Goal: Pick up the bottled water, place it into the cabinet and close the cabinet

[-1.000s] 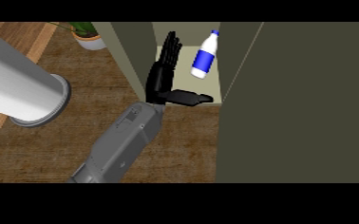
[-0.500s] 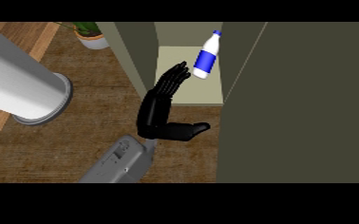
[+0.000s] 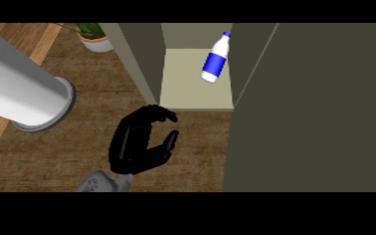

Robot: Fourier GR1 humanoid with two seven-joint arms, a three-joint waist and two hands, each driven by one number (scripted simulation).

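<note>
The left hand [image 3: 140, 147] hangs over the wooden counter [image 3: 66, 152], just in front of the open cabinet [image 3: 195, 93] and outside it. Only a short grey piece of its forearm [image 3: 99, 183] shows, coming in at the lower edge, left of the middle. The hand points away from the robot, toward the cabinet's left front corner. Its fingers [image 3: 150, 113] are curled over at the top, their tips bending toward the right. The thumb [image 3: 170, 140] stands off on the right side, with a gap between it and the fingertips. Nothing lies in that gap: the hand is half open and empty.

The bottled water [image 3: 213, 62] is inside the cabinet, on its pale floor and well apart from the hand. It is close to the right inner wall, with its blue cap toward the back. The white body with its blue label slants down and a little to the left. I cannot tell whether it touches the wall.

The cabinet door [image 3: 308, 109] stands open, a broad dark panel filling the right side of the view.

At the left a wide grey cylinder [image 3: 29, 92] rises from the counter. Behind it, near the cabinet's left wall, is a small potted plant [image 3: 94, 39].
</note>
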